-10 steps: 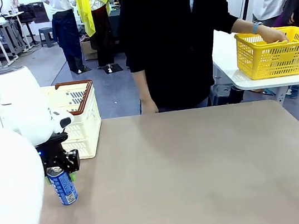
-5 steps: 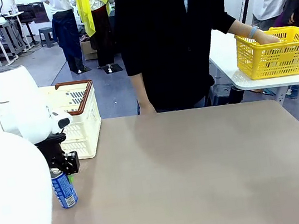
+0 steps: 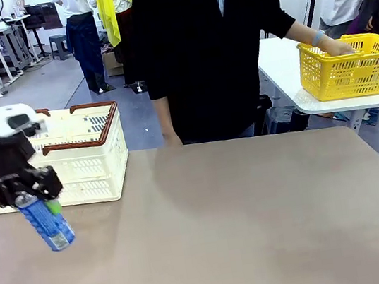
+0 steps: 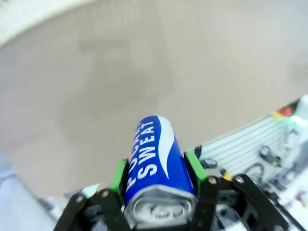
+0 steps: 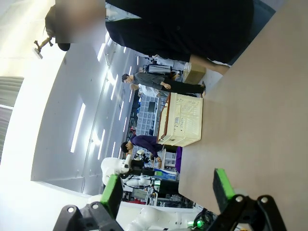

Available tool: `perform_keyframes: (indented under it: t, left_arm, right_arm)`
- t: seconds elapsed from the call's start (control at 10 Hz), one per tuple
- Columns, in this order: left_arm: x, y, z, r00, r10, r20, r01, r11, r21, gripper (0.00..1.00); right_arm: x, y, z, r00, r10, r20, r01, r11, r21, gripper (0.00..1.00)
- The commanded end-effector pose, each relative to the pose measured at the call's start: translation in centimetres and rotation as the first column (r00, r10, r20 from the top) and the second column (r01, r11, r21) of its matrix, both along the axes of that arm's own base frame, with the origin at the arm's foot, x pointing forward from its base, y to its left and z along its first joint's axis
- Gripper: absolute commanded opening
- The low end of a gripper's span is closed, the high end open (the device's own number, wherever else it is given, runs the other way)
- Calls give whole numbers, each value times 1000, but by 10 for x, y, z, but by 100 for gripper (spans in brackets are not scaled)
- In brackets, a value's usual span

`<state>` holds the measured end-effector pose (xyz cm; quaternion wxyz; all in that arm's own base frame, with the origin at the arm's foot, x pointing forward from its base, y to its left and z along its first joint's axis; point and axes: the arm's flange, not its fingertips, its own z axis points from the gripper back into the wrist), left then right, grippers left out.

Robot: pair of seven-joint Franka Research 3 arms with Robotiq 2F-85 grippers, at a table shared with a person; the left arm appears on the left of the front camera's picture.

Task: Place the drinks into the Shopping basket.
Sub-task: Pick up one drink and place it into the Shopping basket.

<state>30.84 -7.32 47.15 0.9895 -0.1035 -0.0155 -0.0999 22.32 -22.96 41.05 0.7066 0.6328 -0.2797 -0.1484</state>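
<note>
A blue drink can (image 3: 51, 227) with white lettering hangs tilted above the table's left side, and my left gripper (image 3: 35, 201) is shut on its top end. The left wrist view has the same can (image 4: 154, 159) clamped between the green pads, with the left gripper (image 4: 156, 175) around its silver top. Just behind it, at the table's far left, stands the cream Shopping basket (image 3: 99, 155) with its brown rim. My right gripper (image 5: 167, 190) is open and holds nothing. Far off in the right wrist view is the Shopping basket (image 5: 185, 120).
A person in black stands at the far edge of the brown table (image 3: 258, 217), one hand on a yellow mesh basket (image 3: 350, 68) on a white side table to the right.
My left gripper closed on the blue can and raised it off the table, tilting it. The arm swung back to the left, uncovering the basket. The person shifted slightly left.
</note>
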Motion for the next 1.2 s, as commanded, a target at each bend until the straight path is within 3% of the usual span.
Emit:
perform_keyframes:
  t: [0.0,0.2,0.3,0.7,0.8,1.0,1.1]
  left_arm:
    - [-23,3,64,999,-47,25,50,992,-113,0]
    - [-42,30,83,999,-5,47,16,971,-237,0]
    - [-9,19,49,999,-43,16,44,993,-105,0]
    - [-15,22,53,998,-63,20,65,988,-138,0]
    - [11,30,74,999,33,37,-27,988,-153,0]
    - [75,50,128,989,118,87,-104,982,-156,0]
    - [111,60,149,988,140,70,-124,974,-188,0]
  right_arm:
    - [2,-1,6,1000,-10,10,10,1000,13,100]
    - [2,-1,6,1000,-10,10,10,1000,13,100]
    - [2,-1,6,1000,-10,10,10,1000,13,100]
    - [2,-1,6,1000,-10,10,10,1000,13,100]
    - [2,-1,6,1000,-10,10,10,1000,13,100]
    - [2,-1,6,1000,-10,10,10,1000,13,100]
    - [2,-1,6,1000,-10,10,10,1000,13,100]
